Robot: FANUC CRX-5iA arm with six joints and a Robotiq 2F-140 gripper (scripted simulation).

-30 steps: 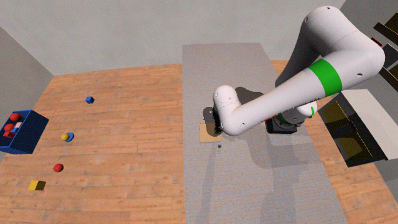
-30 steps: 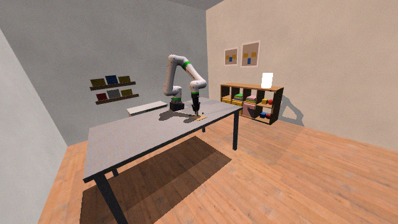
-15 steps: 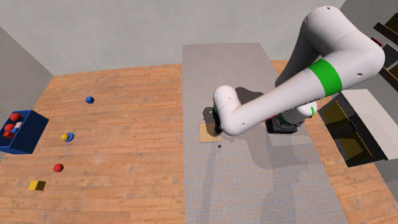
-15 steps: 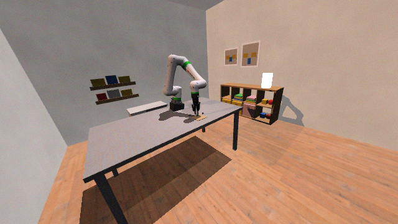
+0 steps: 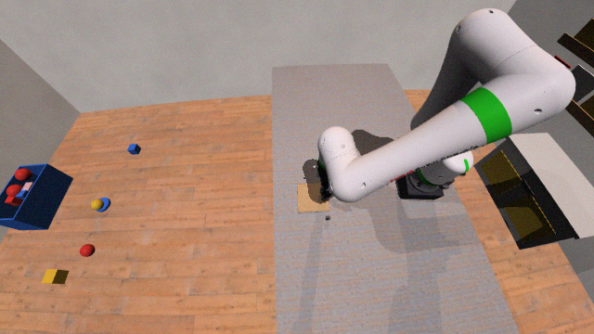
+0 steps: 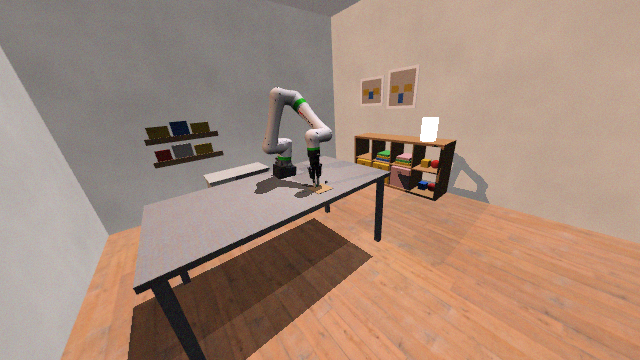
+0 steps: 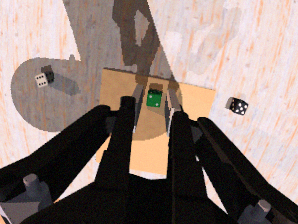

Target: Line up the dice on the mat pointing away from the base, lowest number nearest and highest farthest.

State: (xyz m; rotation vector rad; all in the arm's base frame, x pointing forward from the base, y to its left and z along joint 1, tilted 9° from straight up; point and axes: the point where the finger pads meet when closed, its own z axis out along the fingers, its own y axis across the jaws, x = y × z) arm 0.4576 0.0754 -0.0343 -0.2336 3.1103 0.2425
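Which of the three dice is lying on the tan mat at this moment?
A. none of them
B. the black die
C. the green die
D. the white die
C: in the wrist view the green die sits on the tan mat between the jaws, while the white die and the black die lie off the mat on the table.
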